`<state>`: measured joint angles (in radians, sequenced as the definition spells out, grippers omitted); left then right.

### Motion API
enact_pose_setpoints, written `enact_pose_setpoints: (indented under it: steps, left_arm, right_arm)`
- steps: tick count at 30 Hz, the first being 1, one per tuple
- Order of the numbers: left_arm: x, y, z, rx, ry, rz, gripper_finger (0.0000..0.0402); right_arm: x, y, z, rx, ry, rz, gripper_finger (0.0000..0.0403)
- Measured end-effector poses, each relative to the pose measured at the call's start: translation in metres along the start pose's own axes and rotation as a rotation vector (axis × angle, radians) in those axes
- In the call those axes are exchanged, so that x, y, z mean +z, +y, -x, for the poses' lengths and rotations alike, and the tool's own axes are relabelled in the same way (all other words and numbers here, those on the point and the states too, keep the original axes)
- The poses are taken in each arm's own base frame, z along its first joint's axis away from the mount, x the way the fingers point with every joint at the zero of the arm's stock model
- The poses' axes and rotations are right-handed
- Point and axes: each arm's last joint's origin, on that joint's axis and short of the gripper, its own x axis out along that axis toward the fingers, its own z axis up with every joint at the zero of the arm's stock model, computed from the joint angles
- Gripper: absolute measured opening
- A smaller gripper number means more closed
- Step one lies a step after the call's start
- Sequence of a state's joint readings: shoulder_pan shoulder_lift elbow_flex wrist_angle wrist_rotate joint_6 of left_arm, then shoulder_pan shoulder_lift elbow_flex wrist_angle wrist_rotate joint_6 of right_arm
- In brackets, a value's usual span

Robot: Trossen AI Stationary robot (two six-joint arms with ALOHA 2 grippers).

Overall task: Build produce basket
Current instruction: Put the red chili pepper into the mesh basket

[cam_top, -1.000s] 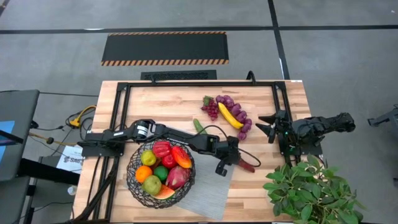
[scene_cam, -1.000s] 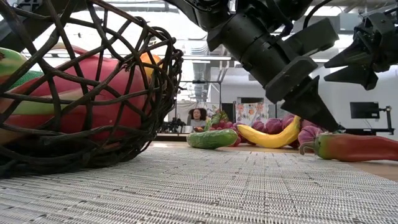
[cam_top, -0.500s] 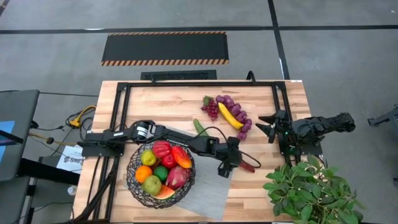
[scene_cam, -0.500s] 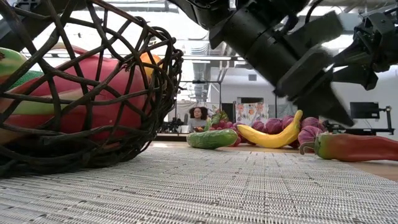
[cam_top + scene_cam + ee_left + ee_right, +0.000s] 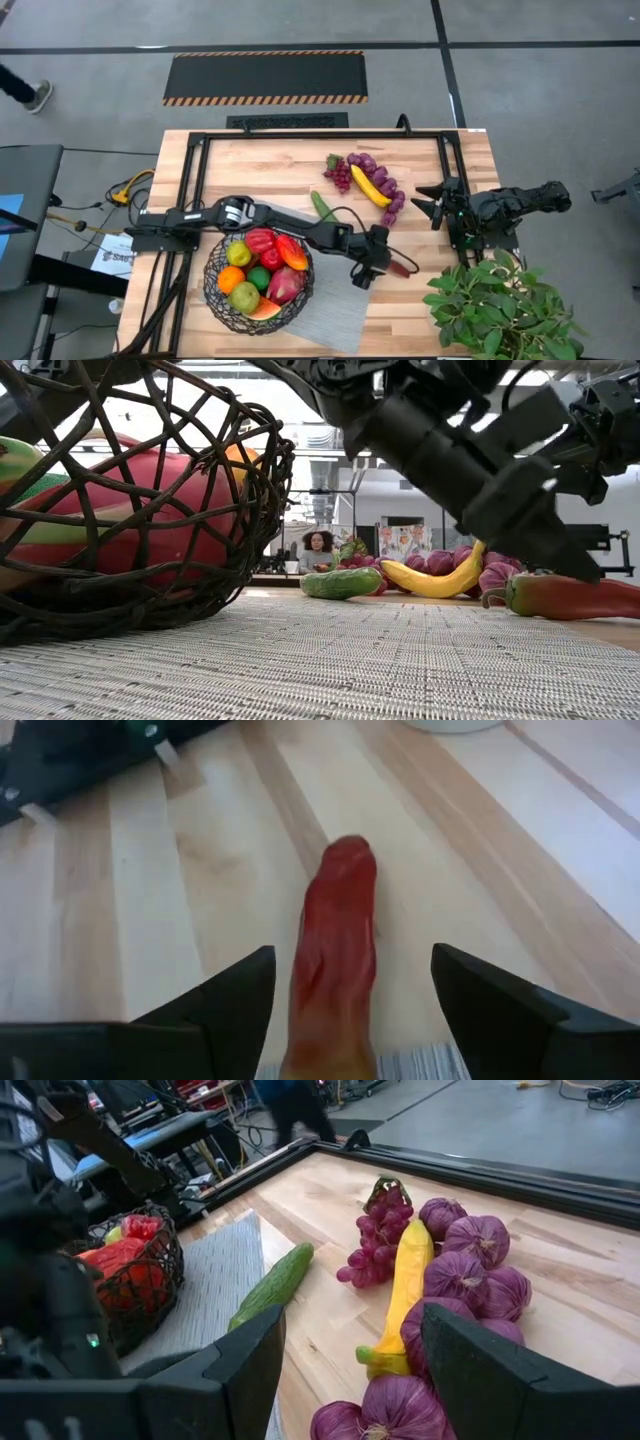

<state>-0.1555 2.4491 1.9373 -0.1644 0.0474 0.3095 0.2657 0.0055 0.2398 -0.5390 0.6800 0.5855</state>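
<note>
The wire basket (image 5: pixel 258 280) (image 5: pixel 130 510) stands on a grey mat (image 5: pixel 335 310) and holds several pieces of produce. A red pepper (image 5: pixel 402 267) (image 5: pixel 335 930) (image 5: pixel 575 598) lies on the table to the right of the mat. My left gripper (image 5: pixel 378 264) (image 5: pixel 352 960) is open. Its fingers stand on either side of the pepper's near end, with a gap on each side. My right gripper (image 5: pixel 432 203) (image 5: pixel 350 1335) waits open at the table's right edge.
A cucumber (image 5: pixel 320 204), grapes (image 5: pixel 338 175), a banana (image 5: pixel 370 185) and purple bulbs (image 5: pixel 390 195) lie toward the far middle of the table. A leafy plant (image 5: pixel 500 305) stands at the near right corner. A black frame (image 5: pixel 320 135) runs along the table's far and side edges.
My left gripper has opened from shut and has edged toward the red pepper, tipping down a little, so that its fingers now stand astride the pepper's near end. The pepper has stayed where it was.
</note>
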Motion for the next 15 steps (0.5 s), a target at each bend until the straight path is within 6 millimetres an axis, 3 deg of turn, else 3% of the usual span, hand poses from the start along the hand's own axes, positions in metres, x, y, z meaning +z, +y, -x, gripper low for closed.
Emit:
enact_pose_setpoints:
  steps: [8, 15]
  left_arm:
    - [-0.009, -0.002, -0.009, 0.033, 0.034, 0.008, 0.0248]
    - [-0.016, 0.004, -0.012, -0.014, 0.044, 0.049, 0.0176]
  right_arm:
    - [0.0, 0.0, 0.0, 0.0, 0.0, -0.007, 0.0255]
    - [0.0, 0.0, 0.0, -0.001, 0.002, -0.008, 0.0255]
